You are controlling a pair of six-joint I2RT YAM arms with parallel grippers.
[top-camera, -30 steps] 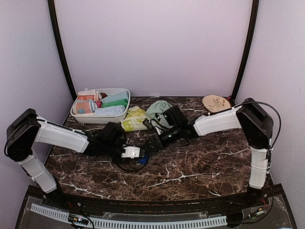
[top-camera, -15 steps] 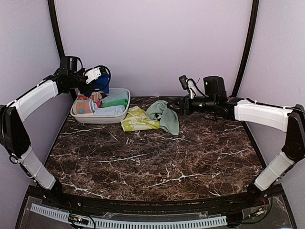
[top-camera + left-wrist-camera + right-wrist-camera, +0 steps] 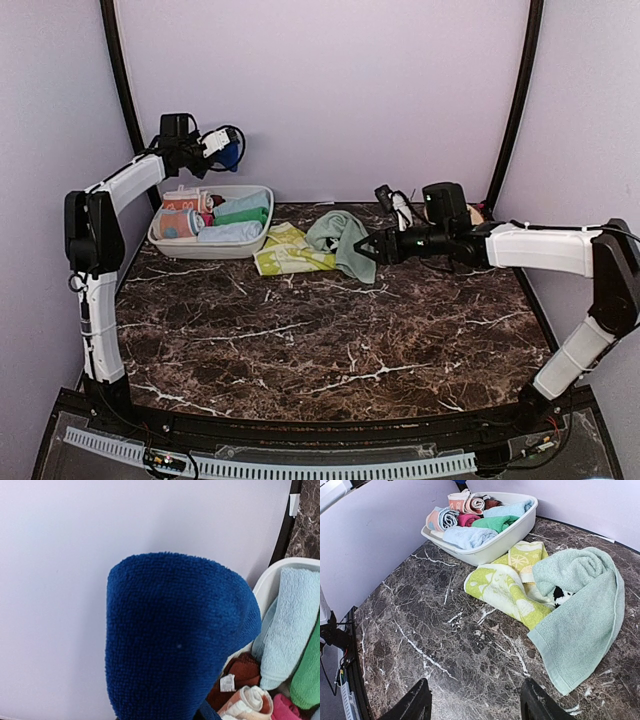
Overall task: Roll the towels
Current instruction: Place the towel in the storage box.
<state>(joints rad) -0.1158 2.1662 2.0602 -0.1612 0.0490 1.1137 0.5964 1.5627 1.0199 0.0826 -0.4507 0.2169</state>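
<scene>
1. The towels are found in three places. The blue towel [image 3: 230, 155] is carried in the air over the white basin [image 3: 160, 243] at the back left. The mint towel [image 3: 340, 238] is lying crumpled on the worktop [image 3: 300, 340], partly over the yellow-green towel [image 3: 288, 250].
2. The left tool [image 3: 213, 145] is clenched on the blue towel. Its fingers are hidden by the cloth in the left wrist view, but the towel is hanging from it with nothing under.
3. The right tool [image 3: 477, 705] is released: the two fingers are held apart and nothing is between them.
4. The mint towel is seen ahead of the right tool, toward the right side of the right wrist view, near but not touched. Its flat part is stretched from the bunched far end back toward the tool, so the long axis is running almost along the reach of this arm.
5. The right arm is clearly the nearer one; the left arm is kept well apart. It is judged that the near hem should be taken by the right tool.
</scene>
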